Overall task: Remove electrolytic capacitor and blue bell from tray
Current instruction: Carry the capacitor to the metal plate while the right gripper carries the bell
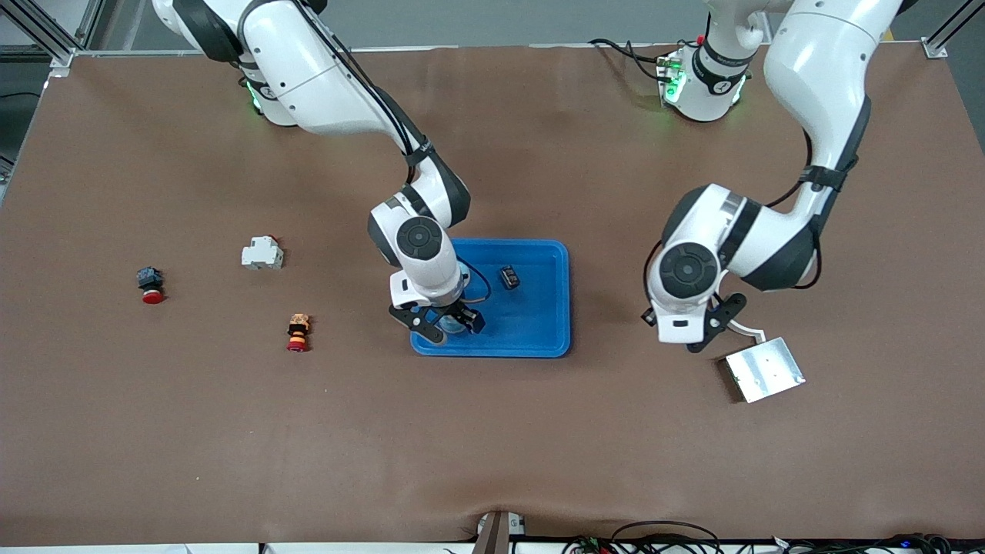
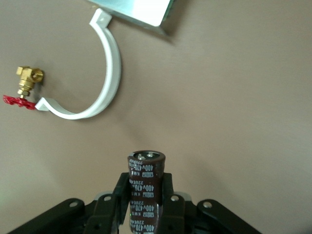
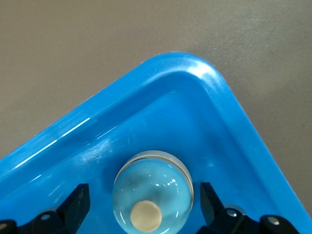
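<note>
The bell (image 3: 152,195), a shiny dome with a cream button on top, sits in the blue tray (image 3: 229,117), in the corner nearest the front camera toward the right arm's end. My right gripper (image 3: 145,204) is open, with one finger on each side of the bell and clear of it; it also shows in the front view (image 1: 442,319). My left gripper (image 2: 145,195) is shut on the dark brown capacitor (image 2: 145,180) and holds it over bare table beside the tray (image 1: 568,292), toward the left arm's end. In the front view the left gripper (image 1: 704,332) hides the capacitor.
A small black part (image 1: 509,277) lies in the tray. A metal box (image 1: 764,369), a white curved clip (image 2: 109,73) and a brass valve with a red handle (image 2: 27,83) lie under the left gripper. A white breaker (image 1: 262,253) and two push buttons (image 1: 151,285) (image 1: 298,332) lie toward the right arm's end.
</note>
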You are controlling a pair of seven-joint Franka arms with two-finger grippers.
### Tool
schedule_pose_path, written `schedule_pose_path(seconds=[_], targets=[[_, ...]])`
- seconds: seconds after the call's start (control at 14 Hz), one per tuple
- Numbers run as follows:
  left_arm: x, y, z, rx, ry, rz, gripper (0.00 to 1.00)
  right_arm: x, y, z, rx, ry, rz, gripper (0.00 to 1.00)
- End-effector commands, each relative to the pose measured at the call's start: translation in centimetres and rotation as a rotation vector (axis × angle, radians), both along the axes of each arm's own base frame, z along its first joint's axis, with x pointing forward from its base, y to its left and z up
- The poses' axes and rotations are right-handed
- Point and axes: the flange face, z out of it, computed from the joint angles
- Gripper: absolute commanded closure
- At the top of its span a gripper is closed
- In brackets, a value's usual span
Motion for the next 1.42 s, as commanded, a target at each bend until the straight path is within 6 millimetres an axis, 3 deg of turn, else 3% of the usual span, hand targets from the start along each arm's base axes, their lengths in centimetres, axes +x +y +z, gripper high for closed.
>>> schedule_pose_path(seconds=[0.0, 0.07, 0.14, 0.21, 0.43, 0.64, 0.78, 0.85, 0.93, 1.0, 1.07, 1.14, 1.28, 1.35], targets=[[-0.8, 2.4, -1.5, 0.043, 0.007, -0.027, 1.0, 0.4, 0.4, 0.1, -0.023, -0.021, -0.001, 0.0], [-0.7, 3.7, -2.2, 0.054, 0.002, -0.026, 1.0, 0.3, 0.4, 0.1, -0.027, -0.018, 0.001, 0.24], [-0.5, 4.5, -2.7, 0.042, -0.012, -0.02, 1.0, 0.2, 0.3, -0.1, -0.038, -0.004, 0.0, 0.76], [-0.3, 5.1, -3.3, 0.025, -0.031, -0.015, 1.0, 0.2, 0.5, 0.2, -0.046, 0.007, 0.0, 1.0], [0.3, 4.9, -5.3, -0.03, -0.071, -0.019, 1.0, 0.0, 1.4, 1.7, -0.077, 0.051, 0.003, 1.0], [1.4, 4.8, -7.6, -0.073, -0.142, -0.054, 1.0, 0.1, 1.9, 4.5, -0.109, 0.109, 0.0, 1.0], [1.5, 5.7, -8.7, -0.061, -0.145, -0.068, 1.0, -0.1, 1.2, 6.2, -0.146, 0.145, 0.03, 1.0], [1.5, 6.1, -8.6, -0.056, -0.145, -0.067, 1.0, 0.0, 0.3, 8.2, -0.155, 0.158, 0.066, 1.0], [1.6, 6.7, -8.6, -0.049, -0.139, -0.058, 0.96, -0.1, -0.9, 9.0, -0.16, 0.171, 0.094, 1.0], [1.6, 7.0, -8.6, -0.045, -0.134, -0.054, 0.88, 0.2, -4.0, 10.1, -0.154, 0.173, 0.107, 1.0], [1.7, 7.3, -8.6, -0.044, -0.134, -0.052, 0.56, -0.2, -6.8, 11.0, -0.138, 0.161, 0.167, 1.0], [1.7, 7.5, -8.7, -0.046, -0.13, -0.06, 0.01, -1.1, -10.7, 11.4, -0.122, 0.142, 0.237, 1.0], [1.9, 7.3, -8.2, -0.045, -0.144, -0.038, 0.0, -2.5, -17.6, 11.8, -0.111, 0.13, 0.349, 1.0], [1.9, 6.9, -7.7, -0.053, -0.15, -0.033, 0.0, -3.4, -19.5, 12.4, -0.111, 0.138, 0.4, 1.0]])
